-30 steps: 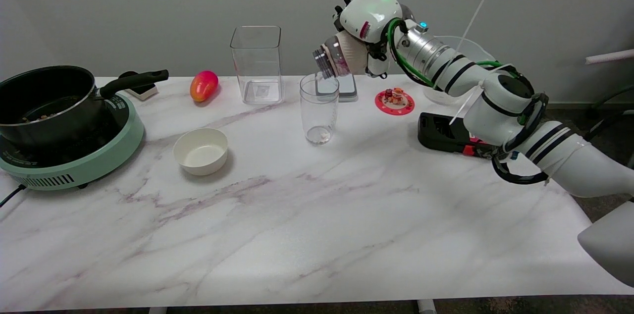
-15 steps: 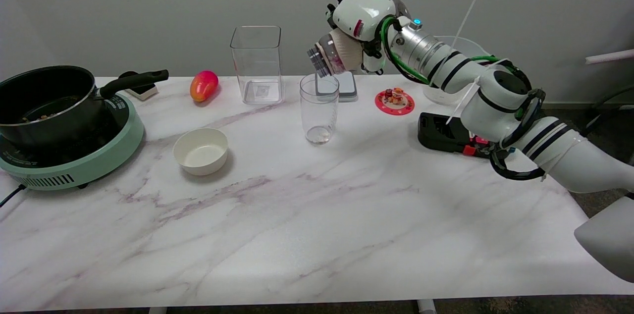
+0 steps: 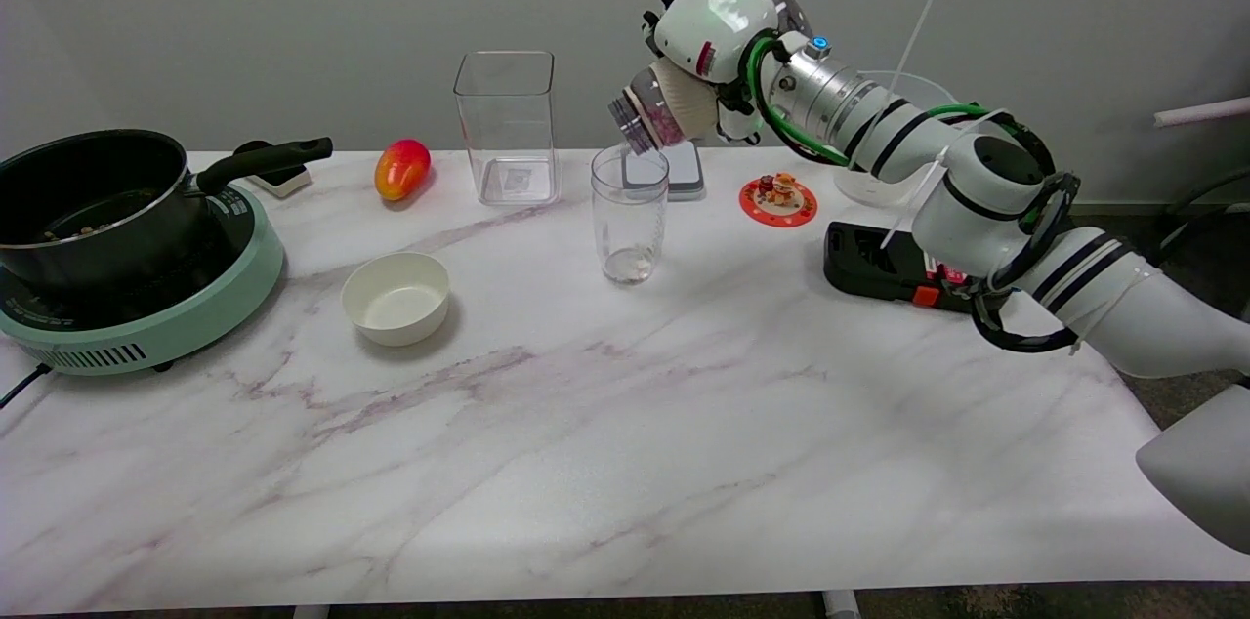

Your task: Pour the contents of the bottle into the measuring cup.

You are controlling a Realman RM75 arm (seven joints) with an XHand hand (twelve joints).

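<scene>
My right hand [image 3: 711,23] grips a small clear bottle [image 3: 652,115] and holds it tilted, mouth down and to the left, just above the rim of the measuring cup [image 3: 629,214]. The cup is a tall clear round tumbler standing upright in the middle of the marble table [image 3: 605,463]. A few small pale pieces lie on its bottom. The bottle shows pinkish contents near its neck. My fingers wrap the far side of the bottle and are mostly hidden behind the hand's white back.
A tall clear square container [image 3: 507,127] and a red-yellow mango [image 3: 401,168] stand behind the cup. A white bowl [image 3: 395,297] sits front left, a black pot [image 3: 93,199] on a green cooker [image 3: 146,311] far left. A red coaster [image 3: 778,199] and black device [image 3: 884,268] lie right.
My hand with the bottle rose a little and shifted left over the cup between the first frame and now, keeping the mouth down. A few more pieces lie in the cup.
</scene>
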